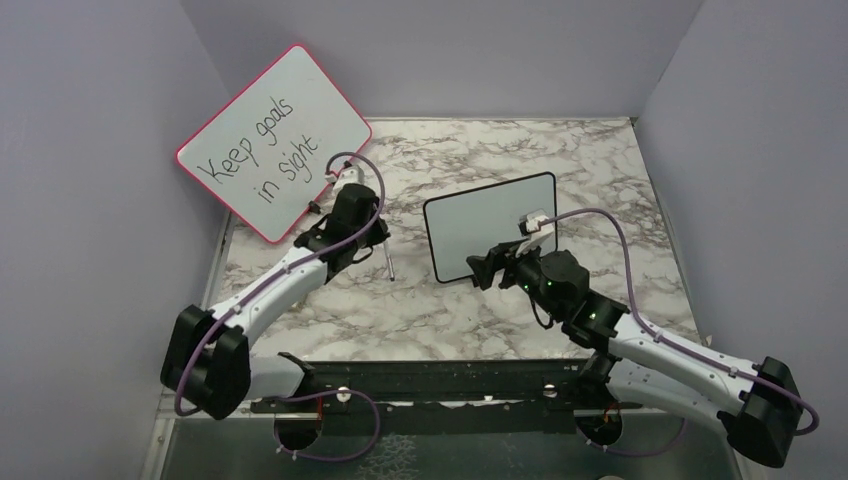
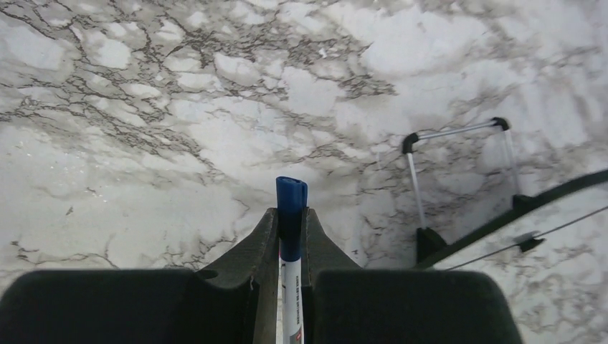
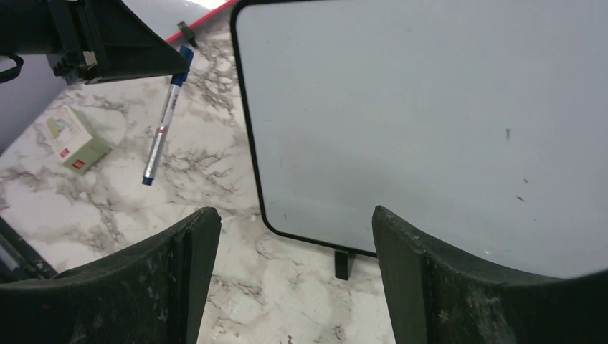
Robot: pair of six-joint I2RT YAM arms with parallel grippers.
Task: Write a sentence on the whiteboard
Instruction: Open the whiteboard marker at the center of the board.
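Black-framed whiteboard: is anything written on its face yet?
No writing shows on the whiteboard, only a few tiny dark specks. Its lower right part is hidden behind the open right gripper in both views, so that strip cannot be checked.

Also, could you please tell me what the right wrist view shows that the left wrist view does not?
Only the right wrist view: the whiteboard's blank face, a small green box, and the open right end effector. Only the left wrist view: a wire stand with black corners. Both: the blue marker clamped in the left end effector, and the marble table.
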